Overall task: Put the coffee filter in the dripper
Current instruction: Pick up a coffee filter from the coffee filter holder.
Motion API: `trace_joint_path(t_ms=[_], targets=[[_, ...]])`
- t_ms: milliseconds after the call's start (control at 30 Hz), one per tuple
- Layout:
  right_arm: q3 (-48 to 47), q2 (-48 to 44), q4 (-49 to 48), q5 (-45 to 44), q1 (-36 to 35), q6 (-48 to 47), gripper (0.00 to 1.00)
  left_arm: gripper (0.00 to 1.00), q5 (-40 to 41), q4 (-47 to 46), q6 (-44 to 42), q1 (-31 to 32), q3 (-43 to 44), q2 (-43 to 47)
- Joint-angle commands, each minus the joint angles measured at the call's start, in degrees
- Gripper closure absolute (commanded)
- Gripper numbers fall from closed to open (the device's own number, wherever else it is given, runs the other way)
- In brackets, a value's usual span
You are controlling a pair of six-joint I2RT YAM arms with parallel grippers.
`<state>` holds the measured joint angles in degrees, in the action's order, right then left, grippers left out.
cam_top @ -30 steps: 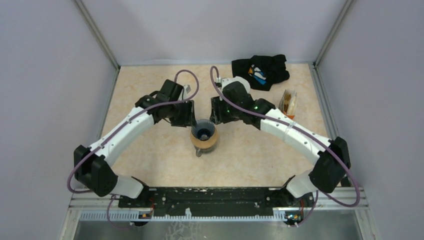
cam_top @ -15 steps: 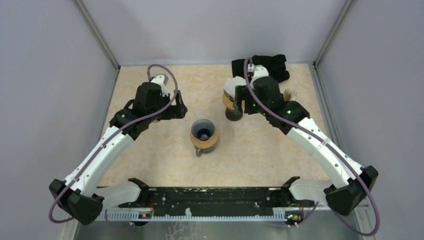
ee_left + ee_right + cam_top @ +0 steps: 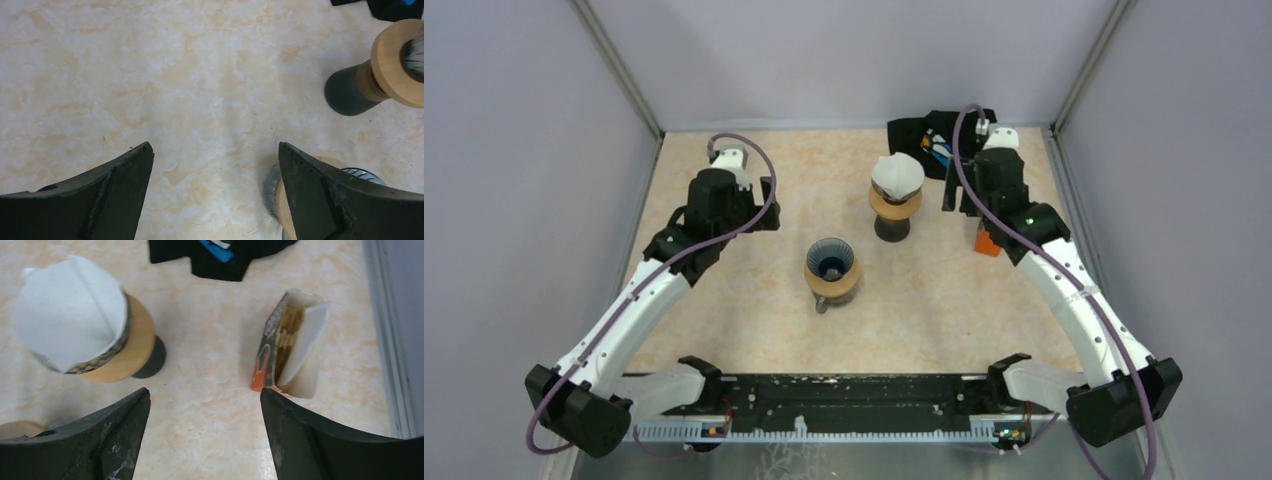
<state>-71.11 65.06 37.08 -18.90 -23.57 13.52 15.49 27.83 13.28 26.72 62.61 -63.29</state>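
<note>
The white coffee filter point(image 3: 70, 335) sits in the mouth of the dripper point(image 3: 135, 347). The dripper has a wooden collar and a dark foot, and it stands upright on the far middle of the table point(image 3: 754, 300). The filter's edge rises above the collar and leans a little to one side.

The right gripper point(image 3: 204, 392) hangs just beside it, with its jaws spread wide and nothing between them. An open orange carton point(image 3: 280, 340) stands near its other side. Behind it a black cloth point(image 3: 909, 135) lies in the far corner.

Nearer the arms, apart from the dripper, stands a dark ribbed cup point(image 3: 832, 268) with a wooden band. The left gripper point(image 3: 215, 150) is over the bare surface to the left, also wide open and holding nothing.

The table top is beige with a marble pattern. Plain pale lilac walls point(image 3: 844, 60) close it on three sides.
</note>
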Motion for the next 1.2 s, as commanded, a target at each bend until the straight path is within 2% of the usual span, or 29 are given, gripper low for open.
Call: trace_joint_path(t_ms=[0,133,400,733,1167], targets=[[3.0,-2.3,-5.0,-3.1,6.1,-0.4,0.19,0.01,-0.1,-7.3,-3.2,-2.3,-4.8,2.5],[5.8,-2.5,-9.3,-1.8,11.2,-0.4,0.22,0.01,-4.9,-8.9,-3.5,-5.2,-7.5,3.3],[12.4,-2.1,-19.9,-1.0,17.8,1.6,0.31,0.01,-4.9,-9.7,-4.2,-6.0,-9.2,5.2],[16.4,1.2,-28.6,-0.9,20.0,1.9,0.49,0.01,-3.2,-11.0,-4.2,-6.5,-10.9,8.4],[18.1,6.0,-31.3,-4.5,21.1,2.0,0.65,0.01,-1.8,-11.8,-4.4,-6.4,-11.9,9.2]])
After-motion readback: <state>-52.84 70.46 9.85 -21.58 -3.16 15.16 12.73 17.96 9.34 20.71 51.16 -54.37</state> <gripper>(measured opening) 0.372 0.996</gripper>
